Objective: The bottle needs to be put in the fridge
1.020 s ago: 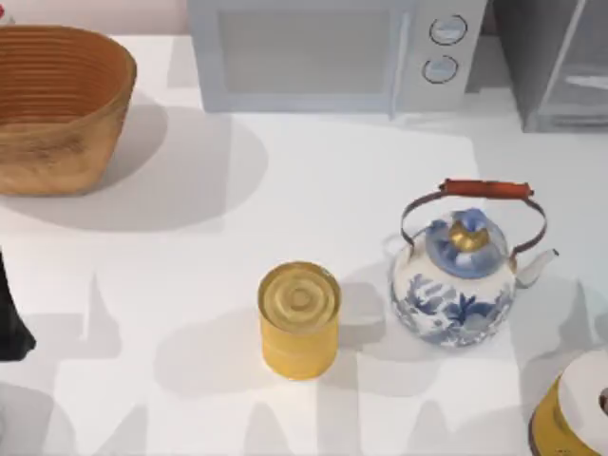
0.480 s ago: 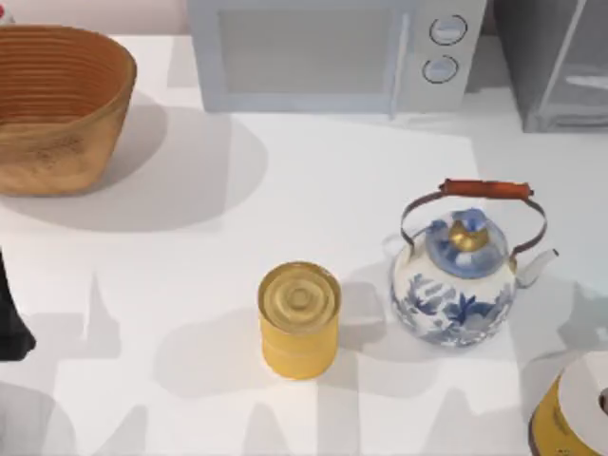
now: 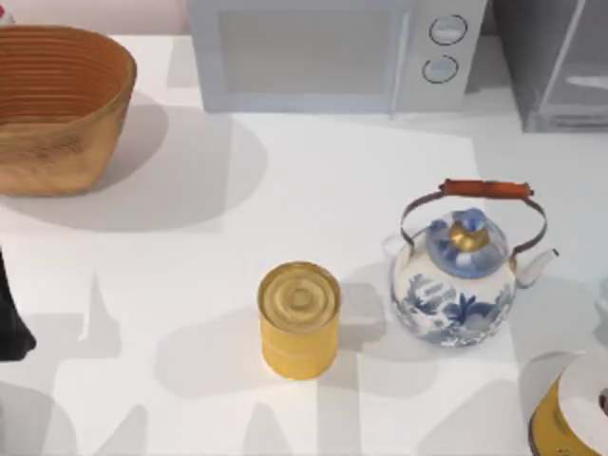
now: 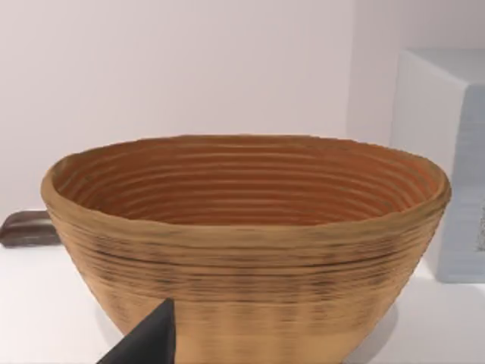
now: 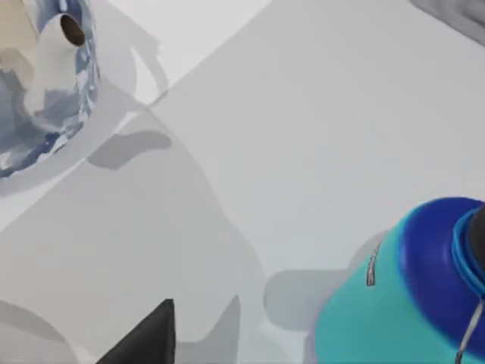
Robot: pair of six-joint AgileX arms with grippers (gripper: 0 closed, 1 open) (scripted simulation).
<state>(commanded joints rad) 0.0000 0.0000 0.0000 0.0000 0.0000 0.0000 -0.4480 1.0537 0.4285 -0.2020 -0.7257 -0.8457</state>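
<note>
Bottle held at the table's right edge as the right AgileX arm is carrying it

The teal, blue-capped bottle (image 5: 394,296) is sitting at lower right of the right wrist view, the fridge (image 3: 556,62) standing at upper right from above. Whether the left gripper is open cannot be told. The teapot (image 3: 461,275) is crowding the route; in my judgement a sweep could be toppling it.

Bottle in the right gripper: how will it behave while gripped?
The bottle looks smooth and glossy, so probably slippery. Its rounded teal body and blue cap suggest rigid plastic, likely stiff under the fingers. It might roll if knocked over.
</note>
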